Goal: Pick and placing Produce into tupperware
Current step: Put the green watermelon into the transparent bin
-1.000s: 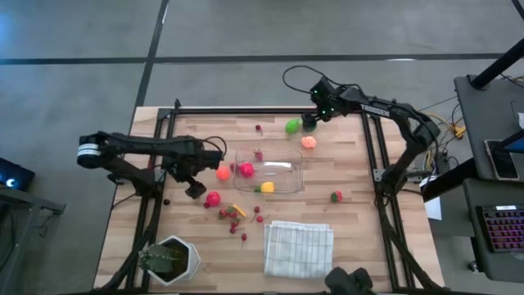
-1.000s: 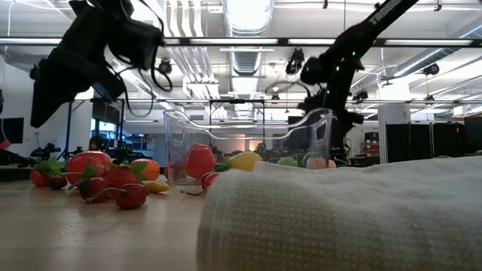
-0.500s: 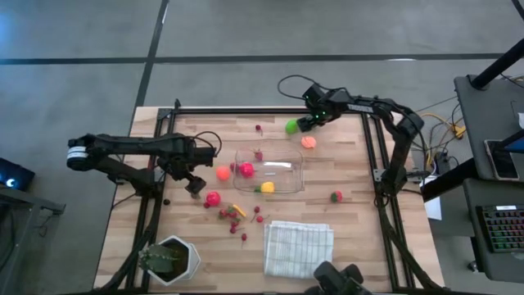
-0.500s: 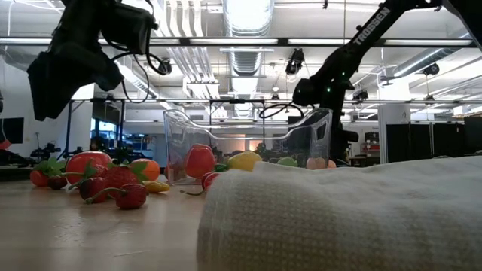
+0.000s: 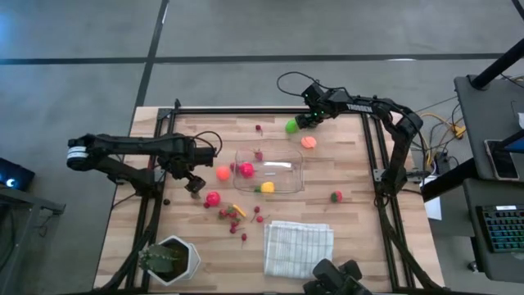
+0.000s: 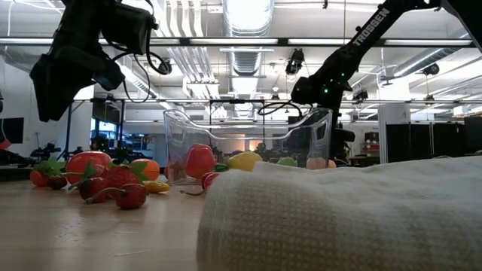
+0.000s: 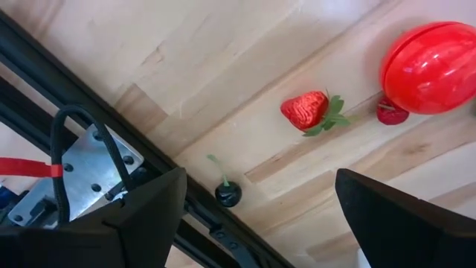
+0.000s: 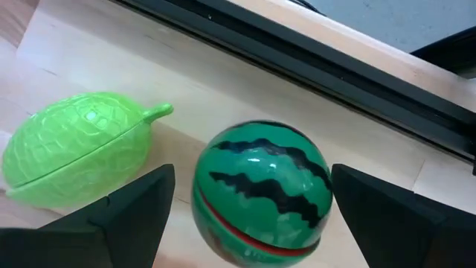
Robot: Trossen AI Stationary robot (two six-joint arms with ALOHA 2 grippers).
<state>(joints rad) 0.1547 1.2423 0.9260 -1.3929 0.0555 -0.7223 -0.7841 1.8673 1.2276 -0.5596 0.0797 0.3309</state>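
Note:
My right gripper (image 8: 256,231) is open at the table's far edge, one finger on each side of a striped dark green ball (image 8: 262,192), touching nothing. A lumpy green fruit (image 8: 78,145) lies beside the ball. The clear tupperware (image 5: 282,174) stands mid-table with a pink piece (image 5: 246,170), a yellow piece (image 5: 267,188) and a red berry (image 5: 259,155) in it. My left gripper (image 5: 194,185) hangs open left of the tupperware, above a toy strawberry (image 7: 306,110) and a red ball (image 7: 431,67). An orange ball (image 5: 223,173) lies between that gripper and the tupperware.
Small red berries (image 5: 233,217) are scattered near the front of the tupperware. An orange-pink fruit (image 5: 309,142) and a red-green piece (image 5: 336,196) lie to the right. A folded white cloth (image 5: 298,247) and a potted plant (image 5: 170,258) sit at the near edge. Black frame rails (image 5: 246,111) border the table.
My right gripper has come down and a little toward the table's left, onto the striped green ball by the far edge, and stayed open.

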